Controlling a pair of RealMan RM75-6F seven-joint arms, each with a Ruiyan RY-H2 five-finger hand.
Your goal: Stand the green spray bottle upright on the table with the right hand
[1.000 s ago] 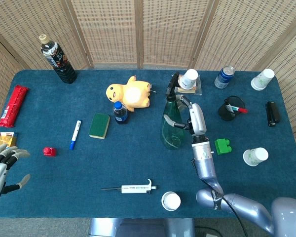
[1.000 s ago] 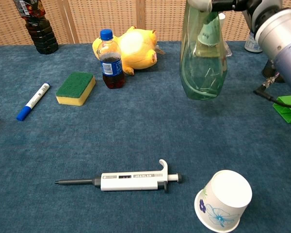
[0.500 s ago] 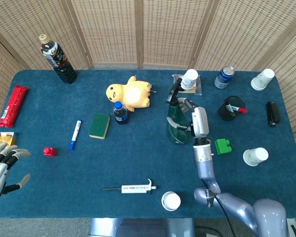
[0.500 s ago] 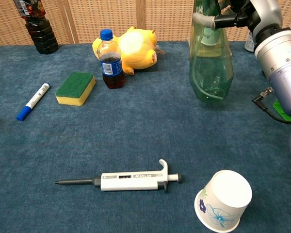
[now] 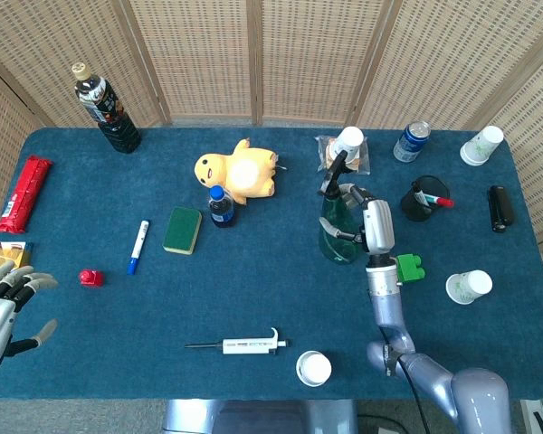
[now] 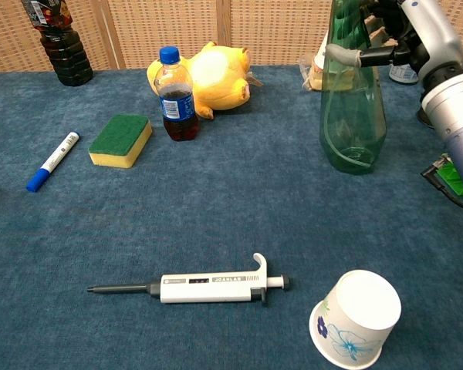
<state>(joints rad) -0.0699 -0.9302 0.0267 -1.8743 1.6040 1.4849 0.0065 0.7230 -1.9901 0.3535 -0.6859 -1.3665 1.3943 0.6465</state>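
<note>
The green spray bottle (image 5: 336,226) is now seen shifted rightward across the frame compared with a second ago, and its tilt has been taken out: in the chest view the body (image 6: 353,108) reads close to vertical, base low against the blue surface (image 5: 253,289). Whether the base is fully seated or just above the cloth cannot be told. It is placed right of centre in the head view, below the upside-down white paper cup and left of the green block (image 5: 408,268).

Judged from this, the uprighting is nearly done; only settling and release appear to remain.

The right hand (image 5: 373,224) is held against the bottle's right side. Its fingers (image 6: 353,55) are wrapped around the neck region, just under the black trigger head, grasping the bottle. The grip is closed on it, not slack.

The left hand (image 5: 2,312) is kept at the lower left edge of the head view, fingers spread, nothing held, nothing touched.
</note>
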